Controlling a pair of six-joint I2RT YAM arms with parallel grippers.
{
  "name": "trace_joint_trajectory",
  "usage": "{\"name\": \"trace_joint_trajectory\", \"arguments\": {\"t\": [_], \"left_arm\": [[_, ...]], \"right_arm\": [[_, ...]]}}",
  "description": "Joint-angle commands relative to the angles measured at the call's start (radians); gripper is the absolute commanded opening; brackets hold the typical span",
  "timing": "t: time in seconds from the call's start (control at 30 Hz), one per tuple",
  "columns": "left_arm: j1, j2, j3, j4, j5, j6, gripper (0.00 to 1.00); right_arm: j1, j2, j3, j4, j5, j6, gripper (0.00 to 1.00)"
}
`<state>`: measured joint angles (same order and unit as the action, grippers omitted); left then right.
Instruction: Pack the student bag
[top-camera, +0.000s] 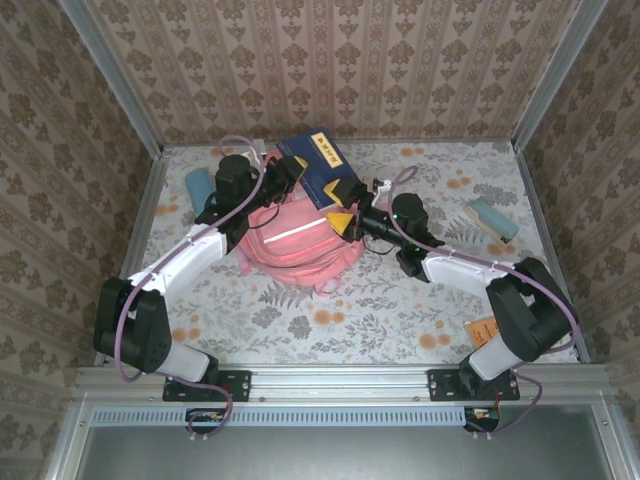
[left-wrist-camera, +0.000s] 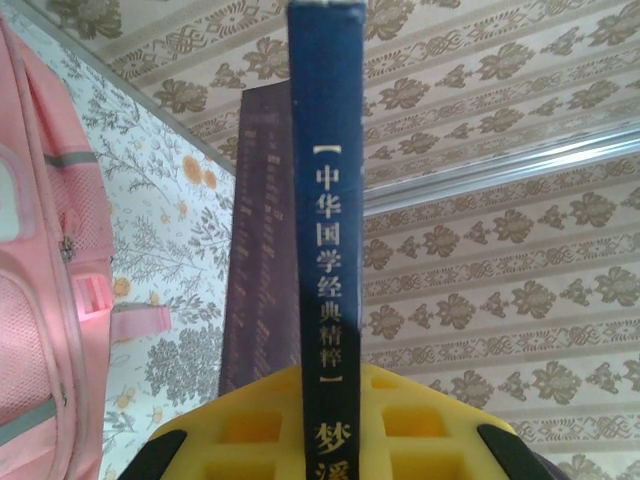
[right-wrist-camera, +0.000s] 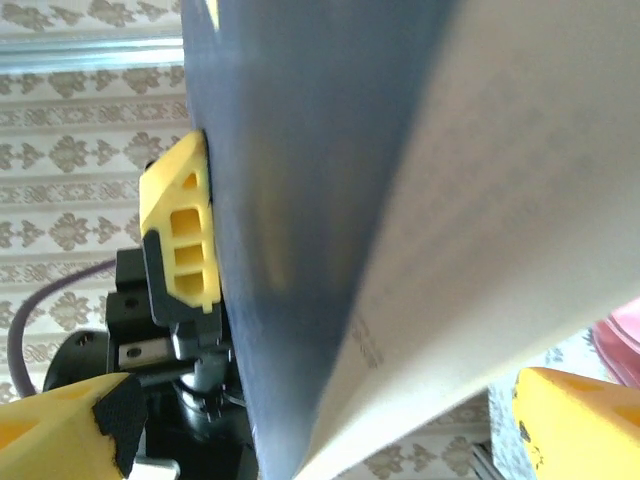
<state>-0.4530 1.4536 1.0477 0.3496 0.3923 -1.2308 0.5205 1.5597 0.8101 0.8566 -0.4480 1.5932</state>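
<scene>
The student bag (top-camera: 295, 240), pink and soft, lies in the middle of the table; its zip pockets show at the left of the left wrist view (left-wrist-camera: 40, 250). A dark blue book (top-camera: 318, 165) with gold lettering on its spine (left-wrist-camera: 325, 200) is held roughly flat over the bag's far end. My left gripper (top-camera: 287, 176) is shut on the book, its yellow pads (left-wrist-camera: 240, 425) clamping both covers. My right gripper (top-camera: 344, 206) stands open around the book's near corner, and its fingers (right-wrist-camera: 60, 420) are apart from the cover (right-wrist-camera: 290, 200) and page edge.
A pale blue case (top-camera: 198, 185) lies at the table's left, another pale blue item (top-camera: 493, 218) at the right. An orange tag (top-camera: 483, 330) lies near the right arm's base. Patterned walls close in three sides.
</scene>
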Motion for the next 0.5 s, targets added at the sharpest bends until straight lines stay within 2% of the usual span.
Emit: {"name": "trace_joint_trajectory", "arguments": {"t": [0.0, 0.07, 0.17, 0.47], "left_arm": [[-0.027, -0.024, 0.000, 0.098, -0.013, -0.026, 0.05], [-0.027, -0.029, -0.003, 0.101, -0.017, -0.025, 0.05], [-0.027, -0.038, -0.018, 0.097, -0.030, -0.014, 0.05], [-0.024, -0.055, -0.060, 0.075, -0.055, 0.008, 0.05]], "right_arm": [[0.000, 0.038, 0.060, 0.144, 0.066, 0.089, 0.93], [-0.002, 0.048, 0.076, 0.140, 0.078, 0.083, 0.89], [-0.002, 0.043, 0.060, 0.131, 0.108, 0.067, 0.78], [-0.009, -0.001, -0.033, 0.099, 0.180, 0.037, 0.36]]}}
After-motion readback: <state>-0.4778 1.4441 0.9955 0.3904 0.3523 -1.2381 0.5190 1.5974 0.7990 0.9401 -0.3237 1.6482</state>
